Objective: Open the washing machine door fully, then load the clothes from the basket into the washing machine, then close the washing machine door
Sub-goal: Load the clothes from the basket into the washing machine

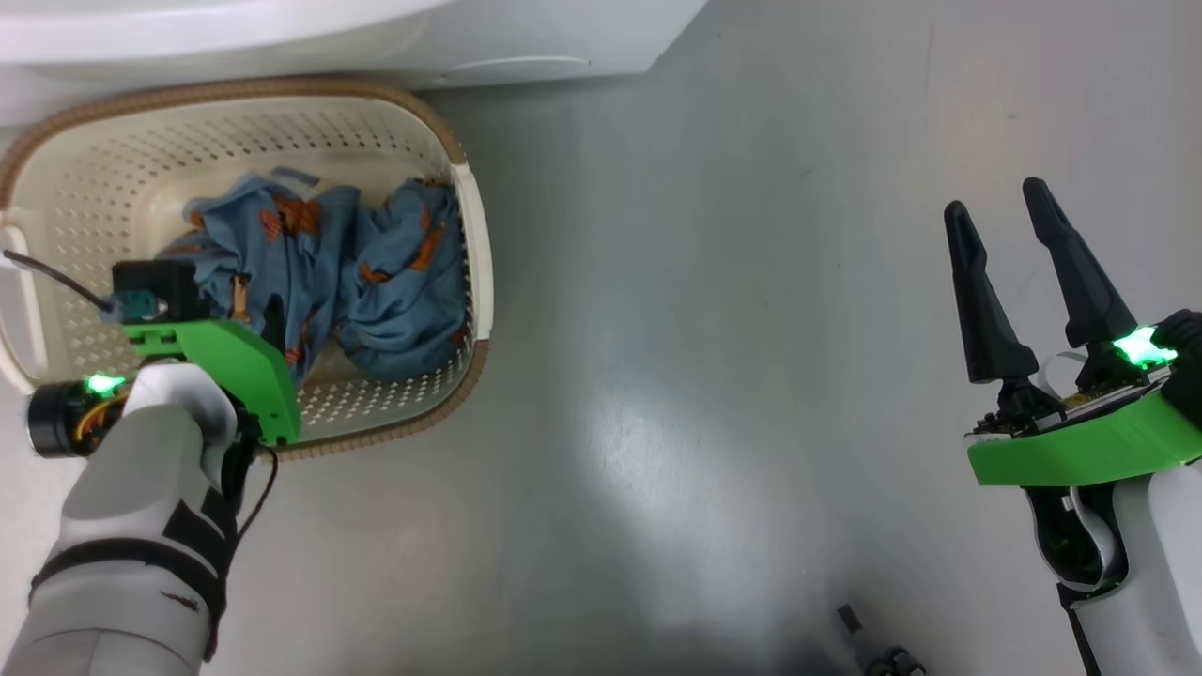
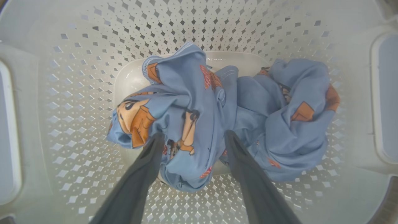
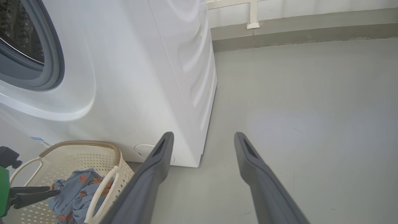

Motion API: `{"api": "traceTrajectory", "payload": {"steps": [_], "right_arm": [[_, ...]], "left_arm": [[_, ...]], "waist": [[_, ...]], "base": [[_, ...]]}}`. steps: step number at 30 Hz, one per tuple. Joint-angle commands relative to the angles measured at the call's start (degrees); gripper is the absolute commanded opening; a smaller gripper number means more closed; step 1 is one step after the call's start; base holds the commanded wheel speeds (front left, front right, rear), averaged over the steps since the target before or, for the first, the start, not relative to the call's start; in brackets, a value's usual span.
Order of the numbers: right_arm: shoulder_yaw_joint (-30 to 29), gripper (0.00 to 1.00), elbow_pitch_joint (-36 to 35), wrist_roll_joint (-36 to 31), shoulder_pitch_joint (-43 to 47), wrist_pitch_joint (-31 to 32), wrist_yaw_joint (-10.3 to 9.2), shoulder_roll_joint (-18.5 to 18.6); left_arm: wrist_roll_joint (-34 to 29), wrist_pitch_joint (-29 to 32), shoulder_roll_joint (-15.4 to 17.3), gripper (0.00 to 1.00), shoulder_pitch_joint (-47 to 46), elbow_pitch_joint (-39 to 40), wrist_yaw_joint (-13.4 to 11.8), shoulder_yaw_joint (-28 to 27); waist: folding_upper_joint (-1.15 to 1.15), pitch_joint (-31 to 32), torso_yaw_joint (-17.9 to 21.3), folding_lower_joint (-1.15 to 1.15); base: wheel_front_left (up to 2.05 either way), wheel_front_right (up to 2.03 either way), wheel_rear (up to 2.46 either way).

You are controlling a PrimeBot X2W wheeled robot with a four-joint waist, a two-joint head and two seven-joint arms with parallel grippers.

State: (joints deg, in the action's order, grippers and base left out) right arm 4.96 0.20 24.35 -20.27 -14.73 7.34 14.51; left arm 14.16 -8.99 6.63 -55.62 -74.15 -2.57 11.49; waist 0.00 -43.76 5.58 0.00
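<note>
At the left, the cream basket (image 1: 282,91) is sitting on the floor just beside the foot of the washing machine (image 1: 526,42). The blue-grey clothes (image 1: 376,272) are lying bunched in its bottom, crowding toward its right wall. The left gripper (image 2: 192,137) is reaching down into it with its fingers spread, straddling a raised fold of cloth without pinching it yet. To my eye the pick-up is the step in hand. It should be sinking a touch deeper so the fingers are closing on a thick bunch rather than one loose layer. Then it should be lifting straight up, so no trailing cloth is catching the basket's edge. Farther off, the drum mouth (image 3: 18,40) is standing uncovered inside its grey gasket (image 3: 46,77). Rightward, the grey floor (image 1: 704,329) is lying bare, leaving wide room for swinging across. At the far right, the right gripper (image 1: 995,202) is hovering with its fingers apart, carrying nothing.
</note>
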Motion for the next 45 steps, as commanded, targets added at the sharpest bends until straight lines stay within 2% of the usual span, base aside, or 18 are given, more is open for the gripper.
{"api": "traceTrajectory", "payload": {"steps": [1, 10, 20, 21, 22, 23, 24, 25, 26, 35, 45], "right_arm": [[1.3, 1.0, -1.7, 0.5, 0.8, -0.3, 0.14, 0.5], [1.9, 1.0, -2.8, 0.8, 0.3, -0.3, 0.14, 0.7], [3.1, 1.0, -3.2, 0.9, 0.1, -0.3, 0.14, 0.6], [3.2, 1.0, -3.3, 0.9, 0.0, -0.3, 0.14, 0.6], [3.3, 1.0, -3.3, 0.9, 0.0, -0.3, 0.14, 0.7], [3.4, 1.0, -3.4, 0.9, 0.0, -0.3, 0.14, 0.7], [3.4, 1.0, -3.5, 0.9, 0.0, -0.3, 0.14, 0.7], [3.5, 1.0, -3.5, 0.9, 0.1, -0.3, 0.14, 0.8], [3.6, 1.0, -3.5, 0.9, 0.1, -0.3, 0.14, 0.8], [3.4, 1.0, -3.1, 0.6, 0.0, -0.3, 0.14, 0.8], [3.7, 1.0, -2.0, 0.7, 0.7, -0.3, 0.14, 0.7]], "left_arm": [[0.3, 0.0, 2.9, 1.0, 0.2, 0.2, -0.7, -1.1], [1.4, 1.6, 4.2, 1.0, -1.1, 0.2, -1.9, -1.3], [2.0, 3.6, 6.0, 1.0, -1.1, 0.2, -1.0, -0.8], [2.1, 3.8, 6.3, 0.96, -1.1, 0.2, -0.9, -0.8], [2.1, 4.1, 6.5, 0.7, -1.1, 0.2, -0.8, -0.7], [2.2, 4.2, 6.6, 0.49, -1.1, 0.2, -0.7, -0.6], [2.2, 4.4, 6.8, 0.37, -1.1, 0.2, -0.6, -0.5], [2.2, 4.6, 6.8, 0.16, -1.0, 0.2, -0.5, -0.4], [2.3, 4.7, 6.8, 0.0, -1.0, 0.2, -0.5, -0.3], [3.7, 4.2, 6.2, 0.0, -0.8, 0.2, 0.1, -0.5], [6.7, -2.8, 4.5, 0.0, 2.2, 0.2, 1.4, -2.2]], "waist": [[0.0, -1.0, 0.3, 0.0], [0.0, -3.0, 1.1, 0.0], [0.0, -3.5, 2.7, 0.0], [0.0, -3.6, 2.8, 0.0], [0.0, -3.6, 3.0, 0.0], [0.0, -3.6, 3.1, 0.0], [0.0, -3.6, 3.2, 0.0], [0.0, -3.6, 3.3, 0.0], [0.0, -3.6, 3.4, 0.0], [0.0, -2.5, 2.6, 0.0], [0.0, 3.4, 0.3, 0.0]], "base": [[0.0, 0.0, 0.0], [0.0, 0.0, 0.0], [0.0, 0.0, 0.0], [0.0, 0.0, 0.0], [0.0, 0.0, 0.0], [0.0, 0.0, 0.0], [0.0, 0.0, 0.0], [0.0, 0.0, 0.0], [0.0, 0.0, 0.0], [0.0, 0.0, 0.0], [0.0, 0.0, 0.0]]}}
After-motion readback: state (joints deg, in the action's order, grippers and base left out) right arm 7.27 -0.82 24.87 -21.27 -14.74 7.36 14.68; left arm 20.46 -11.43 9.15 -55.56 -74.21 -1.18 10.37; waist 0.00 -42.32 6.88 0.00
